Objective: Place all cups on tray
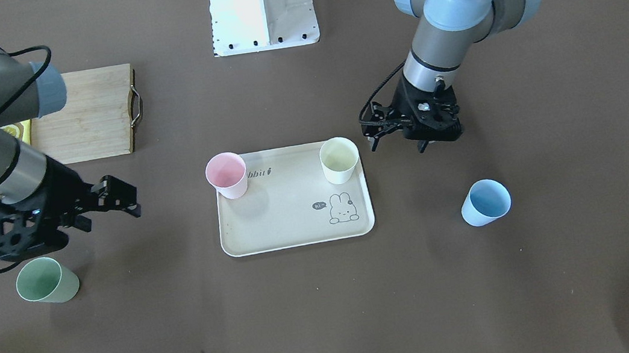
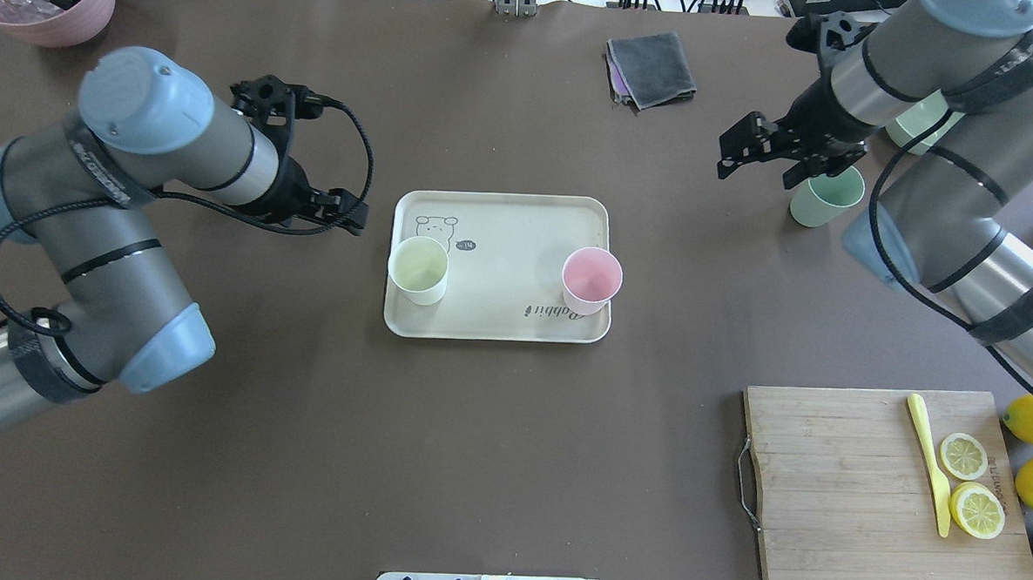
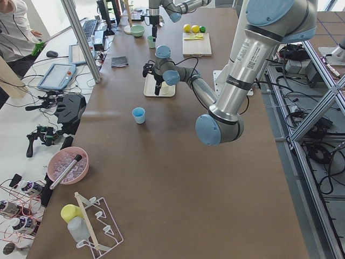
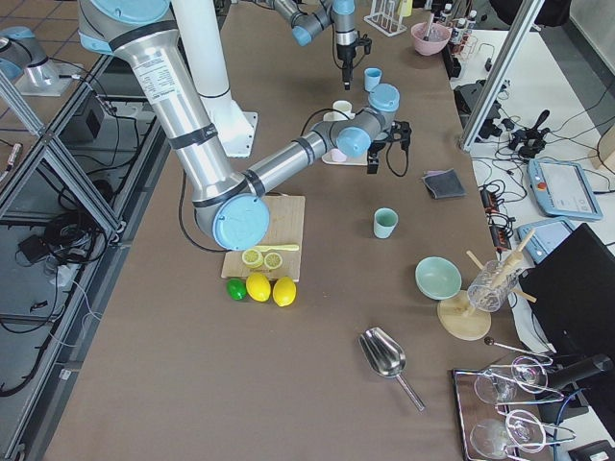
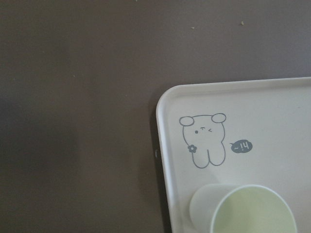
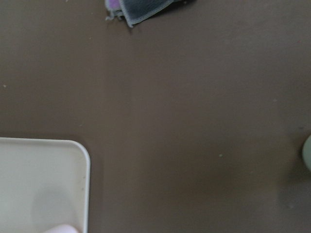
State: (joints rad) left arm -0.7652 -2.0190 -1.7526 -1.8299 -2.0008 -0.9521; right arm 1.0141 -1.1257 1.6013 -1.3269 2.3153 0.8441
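**Two cups on the tray, two on the worktop (image 2: 474, 454).**
From the robot's left: the blue cup (image 1: 485, 202) stands upright on the worktop, well apart from the tray (image 2: 500, 263). The left gripper (image 2: 350, 213), jaws parted and empty, hangs just beside the tray's left edge. The cream cup (image 2: 417, 268) and pink cup (image 2: 591, 280) stand upright at the tray's two ends. The right gripper (image 2: 733, 156), jaws wide and empty, hovers near the green cup (image 2: 826, 199), which stands upright on the worktop.
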